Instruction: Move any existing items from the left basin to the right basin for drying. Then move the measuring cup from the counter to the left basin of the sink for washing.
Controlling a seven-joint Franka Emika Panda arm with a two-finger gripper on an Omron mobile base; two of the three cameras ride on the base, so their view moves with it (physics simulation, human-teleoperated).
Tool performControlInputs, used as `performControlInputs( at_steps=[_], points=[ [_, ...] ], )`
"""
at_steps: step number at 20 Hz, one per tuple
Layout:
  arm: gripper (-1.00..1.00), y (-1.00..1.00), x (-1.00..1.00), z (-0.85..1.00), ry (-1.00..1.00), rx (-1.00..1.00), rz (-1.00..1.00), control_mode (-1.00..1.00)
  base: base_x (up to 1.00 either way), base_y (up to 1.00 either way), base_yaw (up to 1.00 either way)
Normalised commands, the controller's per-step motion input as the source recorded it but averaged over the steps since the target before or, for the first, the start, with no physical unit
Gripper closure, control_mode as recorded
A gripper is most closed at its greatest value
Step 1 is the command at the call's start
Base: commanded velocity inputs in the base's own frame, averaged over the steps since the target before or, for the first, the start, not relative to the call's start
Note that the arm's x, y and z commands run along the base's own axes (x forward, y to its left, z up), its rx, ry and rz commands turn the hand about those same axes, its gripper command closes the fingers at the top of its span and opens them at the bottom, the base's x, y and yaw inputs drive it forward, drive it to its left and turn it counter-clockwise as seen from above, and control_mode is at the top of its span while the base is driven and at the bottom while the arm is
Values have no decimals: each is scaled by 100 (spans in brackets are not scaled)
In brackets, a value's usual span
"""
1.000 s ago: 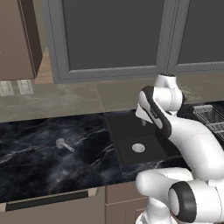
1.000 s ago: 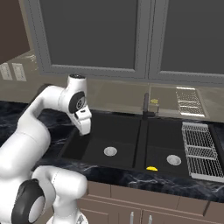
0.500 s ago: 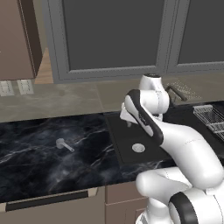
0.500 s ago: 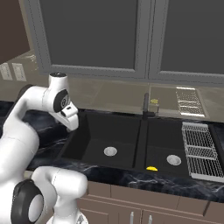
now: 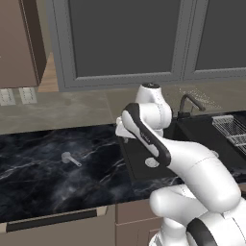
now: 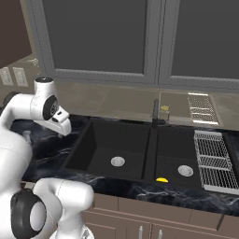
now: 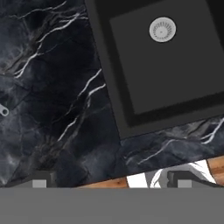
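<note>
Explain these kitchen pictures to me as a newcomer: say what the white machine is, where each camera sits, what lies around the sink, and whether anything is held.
The white machine is a robot arm on a base that can drive, in a rendered kitchen. Two cameras ride on the base behind the arm, one to its left and one to its right. A third sits on the hand and looks down past the gripper, whose jaws stand wide open and hold nothing.

Below it lie the black marble-look counter and a black double sink with a faucet. The left basin has just its silver drain. A small yellow lump lies in the right basin, beside a wire dish rack. A tiny pale measuring cup lies on the counter left of the sink, apart from the gripper.
</note>
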Motion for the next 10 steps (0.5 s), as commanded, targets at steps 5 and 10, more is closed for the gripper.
performControlInputs(
  at_steps=[5,10],
  points=[
    [-100,51,-7,3,-3,0,19,-100,0,0,0],
    [-100,54,-7,1,-1,0,19,-100,0,0,0]
  ],
)
